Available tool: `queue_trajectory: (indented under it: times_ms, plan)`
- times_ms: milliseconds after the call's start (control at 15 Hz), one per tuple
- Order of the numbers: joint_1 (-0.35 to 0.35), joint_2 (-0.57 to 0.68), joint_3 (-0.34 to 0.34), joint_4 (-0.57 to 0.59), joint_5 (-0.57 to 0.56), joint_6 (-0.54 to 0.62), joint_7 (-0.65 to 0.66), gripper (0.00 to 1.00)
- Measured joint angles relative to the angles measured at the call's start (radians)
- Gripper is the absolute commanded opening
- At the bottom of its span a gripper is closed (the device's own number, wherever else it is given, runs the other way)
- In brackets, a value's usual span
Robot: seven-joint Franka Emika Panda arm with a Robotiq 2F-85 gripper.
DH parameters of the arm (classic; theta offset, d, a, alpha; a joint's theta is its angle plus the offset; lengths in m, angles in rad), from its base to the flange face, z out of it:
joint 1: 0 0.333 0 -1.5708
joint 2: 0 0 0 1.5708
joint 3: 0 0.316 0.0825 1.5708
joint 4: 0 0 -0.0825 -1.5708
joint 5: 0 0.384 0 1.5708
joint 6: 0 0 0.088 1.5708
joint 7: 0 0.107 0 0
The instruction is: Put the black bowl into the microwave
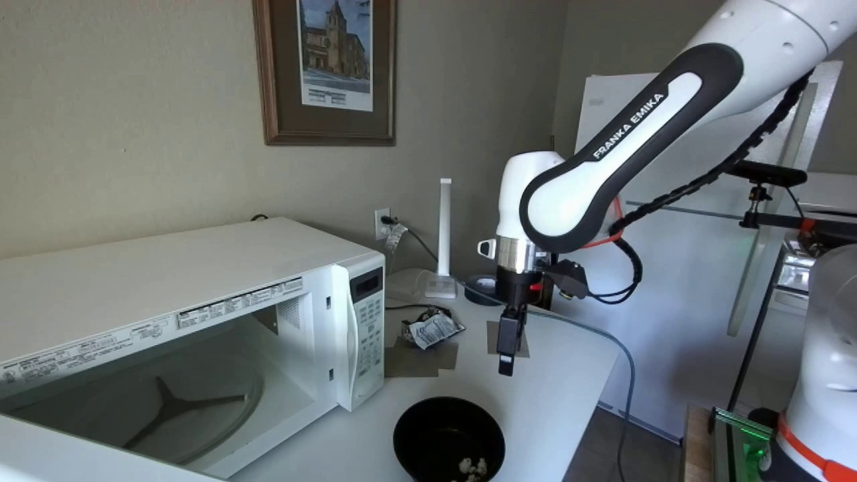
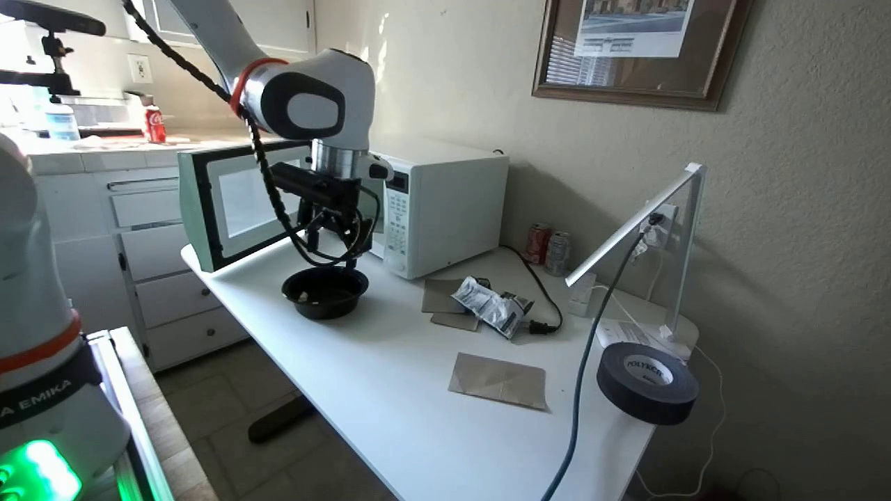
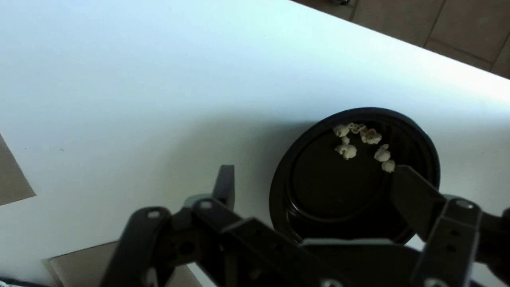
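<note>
1. Black bowl (image 1: 435, 428) with popcorn (image 3: 346, 152) sits on our white desk (image 2: 418, 390), near the open microwave (image 1: 181, 274).
2. We see the end effector (image 3: 314, 175) close by, its jaws apart.
3. A framed picture (image 1: 328, 73) hangs on the beige wall (image 1: 134, 134).
4. In an exterior view alone, we see the turntable (image 1: 173, 406); in an exterior view alone, the drawers (image 2: 167, 254).

Before me on white counter (image 2: 418, 396): round black bowl (image 1: 442, 428), upright, popcorn pieces (image 3: 347, 152) inside, near front of boxy white microwave (image 1: 201, 274); windowed door (image 2: 243, 202) stands wide open, round turntable (image 1: 171, 406) showing within.
</note>
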Motion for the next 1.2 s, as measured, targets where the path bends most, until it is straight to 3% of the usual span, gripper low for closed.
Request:
queue_trajectory:
  times_ms: [333, 600, 1200]
  plan:
    - [0.005, 0.145, 0.025, 0.025, 0.130, 0.154, -0.001, 1.00]
    - [0.005, 0.222, 0.047, 0.062, 0.189, 0.157, -0.019, 1.00]
    - [-0.019, 0.247, 0.075, 0.076, 0.230, 0.171, -0.023, 1.00]
